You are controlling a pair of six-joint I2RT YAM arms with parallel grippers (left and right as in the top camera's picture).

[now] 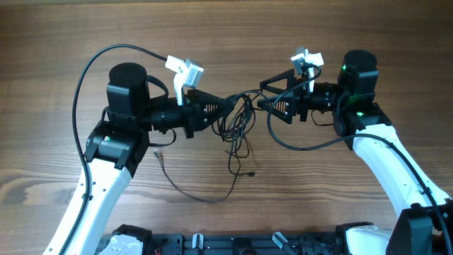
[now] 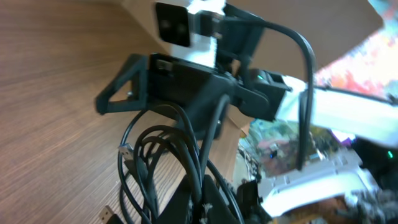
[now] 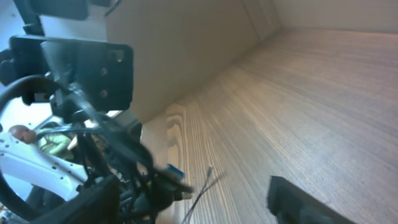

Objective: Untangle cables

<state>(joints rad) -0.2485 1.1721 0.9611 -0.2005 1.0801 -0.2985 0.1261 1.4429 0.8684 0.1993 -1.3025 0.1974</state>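
The cables [image 1: 239, 119] form a dark tangle of thin cords hanging between my two grippers, with loose ends trailing on the table. My left gripper [image 1: 224, 109] is shut on a bundle of the cables [image 2: 155, 158], which loop out in front of its fingers [image 2: 208, 202]; a small plug [image 2: 124, 151] shows among them. My right gripper [image 1: 262, 95] faces it, open, fingers wide apart [image 3: 193, 196]. The cables [image 3: 134, 165] bunch against its left finger, with a blue-tipped plug [image 3: 175, 169] sticking out. I cannot tell if they touch.
One long thin cord [image 1: 202, 197] curves across the wooden table [image 1: 56, 71] toward the front, below the tangle. Thick black arm cables [image 1: 88, 67] arch over the left arm, and another [image 1: 304, 145] loops under the right arm. A dark rail [image 1: 233, 244] runs along the front edge.
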